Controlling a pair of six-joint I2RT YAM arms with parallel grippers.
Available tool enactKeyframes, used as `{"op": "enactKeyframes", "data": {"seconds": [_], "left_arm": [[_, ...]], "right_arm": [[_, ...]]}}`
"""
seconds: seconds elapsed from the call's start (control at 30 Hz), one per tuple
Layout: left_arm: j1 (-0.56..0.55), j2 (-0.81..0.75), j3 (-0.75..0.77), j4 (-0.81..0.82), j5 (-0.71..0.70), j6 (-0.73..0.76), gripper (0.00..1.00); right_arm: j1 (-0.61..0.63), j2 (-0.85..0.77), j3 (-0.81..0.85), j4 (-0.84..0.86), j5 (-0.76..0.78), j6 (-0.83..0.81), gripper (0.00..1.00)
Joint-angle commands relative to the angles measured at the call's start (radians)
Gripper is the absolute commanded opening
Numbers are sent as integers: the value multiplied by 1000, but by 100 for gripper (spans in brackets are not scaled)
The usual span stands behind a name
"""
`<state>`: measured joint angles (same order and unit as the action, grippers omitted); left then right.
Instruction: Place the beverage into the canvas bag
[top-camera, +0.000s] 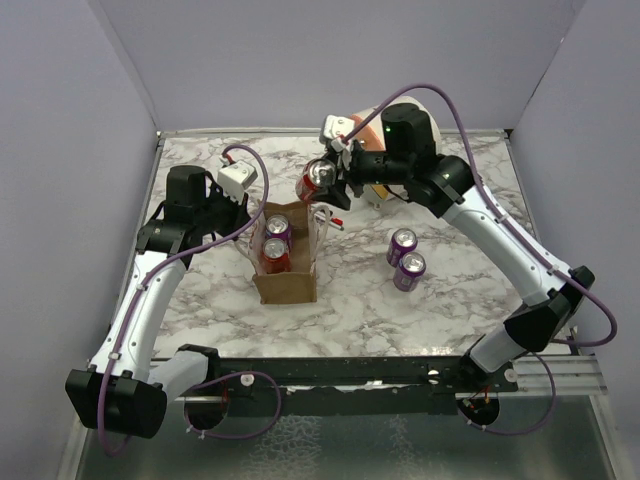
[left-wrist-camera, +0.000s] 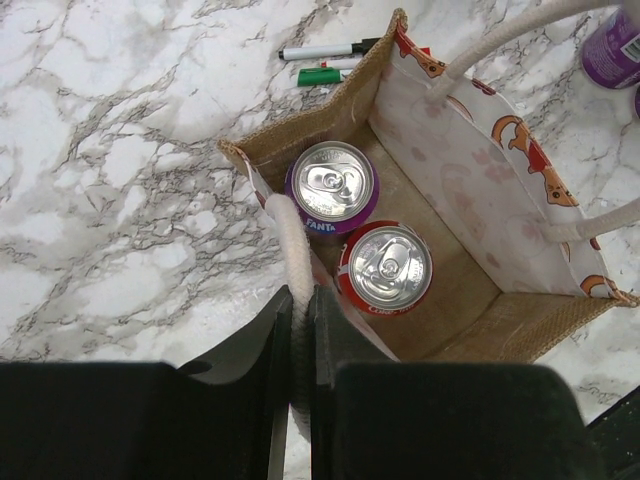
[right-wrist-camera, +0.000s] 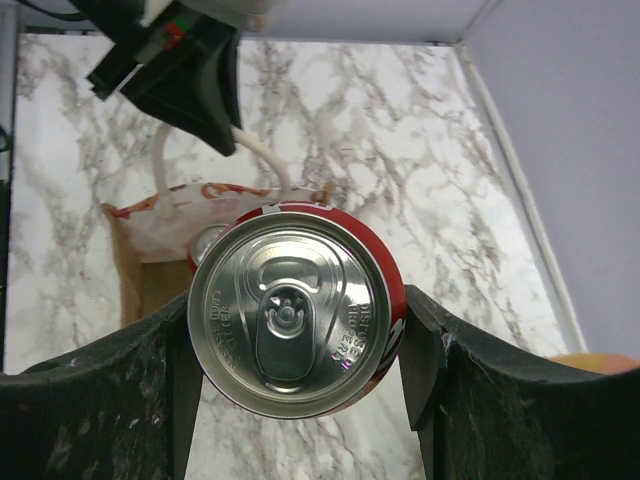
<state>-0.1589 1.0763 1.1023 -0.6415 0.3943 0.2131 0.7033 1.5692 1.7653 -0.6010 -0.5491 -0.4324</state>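
Noted: red can (right-wrist-camera: 295, 310) gripped across its sidewall by right end effector (right-wrist-camera: 300, 345) and held upright above tabletop (top-camera: 360, 300), beside canvas bag (left-wrist-camera: 450, 170), possibly not yet over the mouth. Judged full, smooth, easily dented. A firm mid-wall hold is advised. The white handle (left-wrist-camera: 288, 245) is pinched by left end effector (left-wrist-camera: 298, 335). Bag soft.

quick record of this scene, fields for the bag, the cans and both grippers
canvas bag: upright on the table, open
in the bag: purple can and red can, both upright
left gripper: shut on the bag's white handle
right gripper: holds the raised red can, not yet in the bag
on the table: two loose purple cans, right of the bag
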Motion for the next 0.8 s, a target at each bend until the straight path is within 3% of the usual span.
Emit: {"op": "enactKeyframes", "data": {"seconds": [0.0,0.47,0.77], "left_arm": [[9,-22,-26,36,-38,-49,0],[37,-2,-66,56,-46,-108,0],[51,17,-64,49,0,-119,0]], "right_arm": [[62,51,58,-14,-40,-15,24],[139,151,25,-84,31,-123,23],[148,259,132,-186,62,-190,24]]}}
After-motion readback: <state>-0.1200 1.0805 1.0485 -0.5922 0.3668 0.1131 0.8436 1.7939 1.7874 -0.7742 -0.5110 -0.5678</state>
